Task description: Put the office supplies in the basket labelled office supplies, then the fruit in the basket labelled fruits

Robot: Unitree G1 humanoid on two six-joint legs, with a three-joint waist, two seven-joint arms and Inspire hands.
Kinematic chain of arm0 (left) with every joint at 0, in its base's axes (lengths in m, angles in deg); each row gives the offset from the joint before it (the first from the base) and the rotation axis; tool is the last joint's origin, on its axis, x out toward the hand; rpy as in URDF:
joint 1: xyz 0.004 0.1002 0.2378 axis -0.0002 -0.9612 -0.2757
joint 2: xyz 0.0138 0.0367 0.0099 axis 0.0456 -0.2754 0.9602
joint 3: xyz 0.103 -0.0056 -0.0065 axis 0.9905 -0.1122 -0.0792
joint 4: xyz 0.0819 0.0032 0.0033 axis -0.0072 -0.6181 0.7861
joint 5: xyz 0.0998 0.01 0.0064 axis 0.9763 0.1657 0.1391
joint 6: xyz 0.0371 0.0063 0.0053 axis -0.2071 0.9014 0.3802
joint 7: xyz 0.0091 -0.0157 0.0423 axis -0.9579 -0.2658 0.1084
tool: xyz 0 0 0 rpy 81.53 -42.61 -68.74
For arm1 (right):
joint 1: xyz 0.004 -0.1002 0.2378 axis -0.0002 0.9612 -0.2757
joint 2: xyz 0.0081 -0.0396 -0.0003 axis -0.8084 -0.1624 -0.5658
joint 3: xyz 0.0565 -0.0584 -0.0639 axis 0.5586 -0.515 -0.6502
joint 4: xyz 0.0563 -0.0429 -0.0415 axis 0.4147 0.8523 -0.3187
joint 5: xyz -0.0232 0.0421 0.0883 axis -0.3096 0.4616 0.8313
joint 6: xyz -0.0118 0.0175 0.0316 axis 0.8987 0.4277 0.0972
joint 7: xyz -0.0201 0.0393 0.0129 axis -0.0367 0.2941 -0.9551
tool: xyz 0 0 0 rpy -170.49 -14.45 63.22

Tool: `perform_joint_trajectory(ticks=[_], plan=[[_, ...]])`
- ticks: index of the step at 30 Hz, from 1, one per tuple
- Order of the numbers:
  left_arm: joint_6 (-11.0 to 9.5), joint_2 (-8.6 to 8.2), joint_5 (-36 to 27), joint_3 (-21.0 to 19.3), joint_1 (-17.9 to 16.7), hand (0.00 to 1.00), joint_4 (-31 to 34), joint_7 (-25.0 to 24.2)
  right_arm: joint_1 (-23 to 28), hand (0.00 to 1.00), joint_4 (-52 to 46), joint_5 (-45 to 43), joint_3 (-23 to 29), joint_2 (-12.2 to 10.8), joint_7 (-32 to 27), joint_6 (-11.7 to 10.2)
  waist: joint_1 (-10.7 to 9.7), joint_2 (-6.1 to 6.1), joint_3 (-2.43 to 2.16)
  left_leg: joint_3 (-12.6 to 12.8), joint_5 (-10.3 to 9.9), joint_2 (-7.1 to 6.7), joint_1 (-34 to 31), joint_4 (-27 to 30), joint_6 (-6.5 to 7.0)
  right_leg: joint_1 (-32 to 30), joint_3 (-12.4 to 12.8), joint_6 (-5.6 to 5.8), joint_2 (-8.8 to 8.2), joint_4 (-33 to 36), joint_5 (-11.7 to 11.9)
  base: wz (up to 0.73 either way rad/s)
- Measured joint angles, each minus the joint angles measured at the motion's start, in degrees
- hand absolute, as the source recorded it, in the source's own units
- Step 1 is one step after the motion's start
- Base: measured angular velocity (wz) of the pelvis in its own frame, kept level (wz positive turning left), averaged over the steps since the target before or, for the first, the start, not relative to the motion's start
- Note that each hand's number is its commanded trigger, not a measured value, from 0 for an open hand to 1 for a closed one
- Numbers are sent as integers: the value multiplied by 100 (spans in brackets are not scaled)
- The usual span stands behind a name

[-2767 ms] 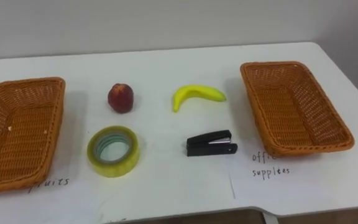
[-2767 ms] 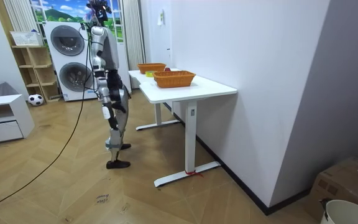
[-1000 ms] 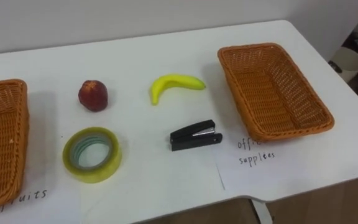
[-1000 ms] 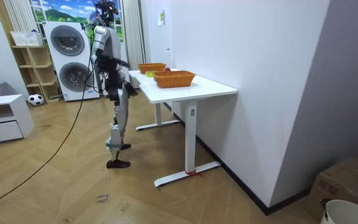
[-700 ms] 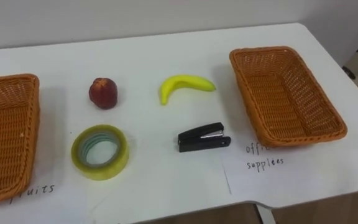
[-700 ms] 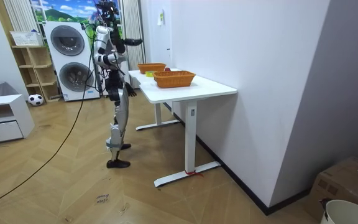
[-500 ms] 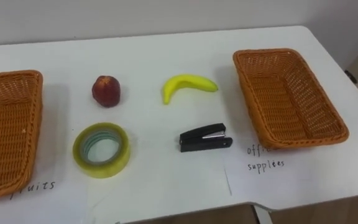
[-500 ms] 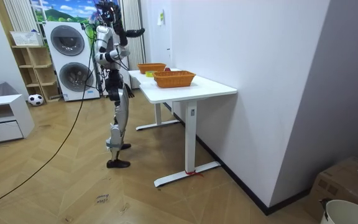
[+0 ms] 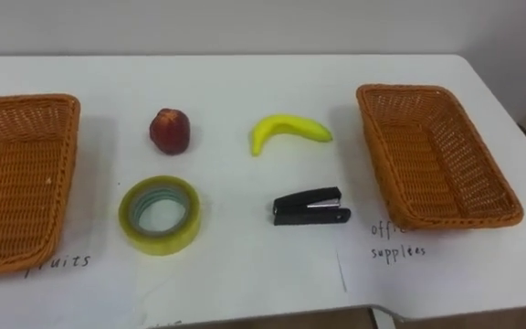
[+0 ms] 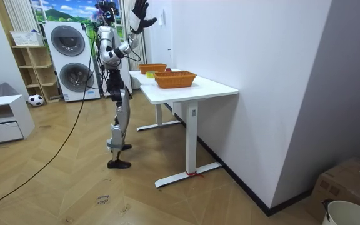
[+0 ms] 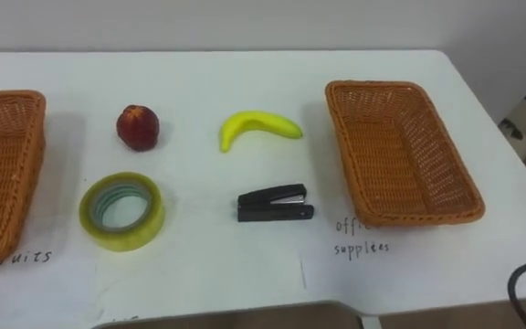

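On the white table (image 9: pixel 245 82) lie a red apple (image 9: pixel 170 131), a yellow banana (image 9: pixel 289 131), a yellow-green tape roll (image 9: pixel 160 214) and a black stapler (image 9: pixel 311 207), all in the middle between two wicker baskets. The left basket (image 9: pixel 67 155) stands above a handwritten "fruits" label, the right basket (image 9: pixel 382 164) above an "office supplies" label. Both baskets hold nothing. In the room view I stand at the table's end, my right hand (image 10: pixel 140 14) lifted to about head height with fingers spread, far from every object.
The table's front edge (image 9: pixel 272 315) runs along the bottom of the eye views. Behind me in the room view are washing machines (image 10: pixel 67 59), a shelf and a low white cabinet (image 10: pixel 2 119) on wooden floor.
My right arm has swung up from hanging down to about head height. The eye views have shifted with my head; the fruit, tape, stapler and baskets lie as before.
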Motion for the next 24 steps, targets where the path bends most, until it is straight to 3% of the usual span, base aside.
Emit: perform_joint_trajectory(ticks=[9,14,18,24], plan=[[32,-9,426,0,-64,0,-12,-137,-651,0,-164,-113,-319,41,755,-7,167,-109,12,-133,2,-3,29,10,-3,110,-110,0,2,-17,0,8],[41,-48,499,0,-53,0,0,-138,-652,0,-160,-190,-485,66,1140,0,226,-100,18,-158,2,-6,38,19,-3,140,-97,0,2,-18,0,2],[52,-61,499,1,-22,0,137,-264,-652,0,-153,-783,-725,82,1696,15,275,-57,22,-193,5,-11,39,21,-7,158,-83,0,3,-25,0,3],[52,-64,499,115,5,0,272,-364,-671,0,-152,-760,-1154,286,2532,140,300,-54,10,-266,14,-18,52,22,-11,203,-77,0,6,-24,0,6]])
